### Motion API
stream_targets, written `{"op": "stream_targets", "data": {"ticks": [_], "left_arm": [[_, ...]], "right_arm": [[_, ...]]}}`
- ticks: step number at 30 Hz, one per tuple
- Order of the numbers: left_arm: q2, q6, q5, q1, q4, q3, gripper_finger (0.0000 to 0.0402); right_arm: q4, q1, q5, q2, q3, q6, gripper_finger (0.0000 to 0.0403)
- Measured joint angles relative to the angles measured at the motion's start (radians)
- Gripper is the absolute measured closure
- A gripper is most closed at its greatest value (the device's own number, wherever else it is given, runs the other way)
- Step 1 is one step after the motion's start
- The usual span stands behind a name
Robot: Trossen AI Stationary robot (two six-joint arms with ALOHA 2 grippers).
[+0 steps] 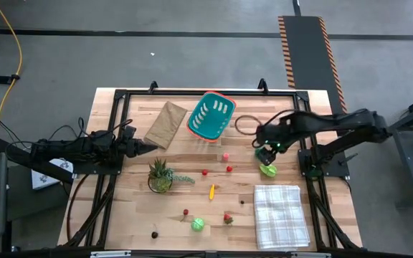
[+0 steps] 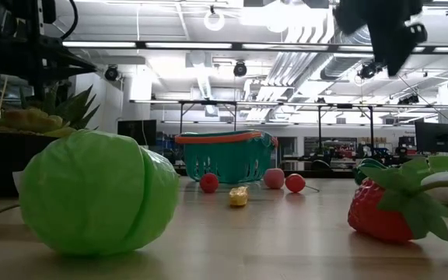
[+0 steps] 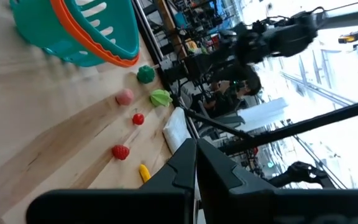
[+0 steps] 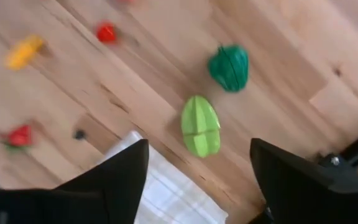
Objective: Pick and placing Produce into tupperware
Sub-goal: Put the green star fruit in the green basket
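The teal tupperware (image 1: 210,116) with an orange rim stands on the table's far middle. Produce lies scattered on the wood: a pink piece (image 1: 226,155), red pieces (image 1: 229,169), a yellow piece (image 1: 211,190), a green cabbage (image 2: 92,194) and a strawberry (image 2: 387,206) near the front. My right gripper (image 4: 199,150) hangs open, pointing down, above a light green piece (image 4: 200,124) and a dark green one (image 4: 229,67), clear of both. My left gripper (image 1: 145,147) waits shut at the table's left, pointing level.
A brown paper bag (image 1: 165,123) lies left of the tupperware. A spiky potted plant (image 1: 160,175) stands left of centre. A checked cloth (image 1: 281,215) covers the near right corner, and a thin cable loop hangs from my right arm, right of the tupperware.
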Motion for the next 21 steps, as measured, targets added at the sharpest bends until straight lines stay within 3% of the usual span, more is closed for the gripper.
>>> {"op": "stream_targets", "data": {"ticks": [11,21], "left_arm": [[0.000,-0.001,0.072,0.000,-0.009,0.000,0.0399],[0.000,-0.001,0.072,0.000,-0.009,0.000,0.0399]], "right_arm": [[0.245,0.026,-0.125,-0.022,-0.337,0.086,0.0119],[0.325,0.019,-0.155,-0.022,-0.440,0.046,0.0118]]}}
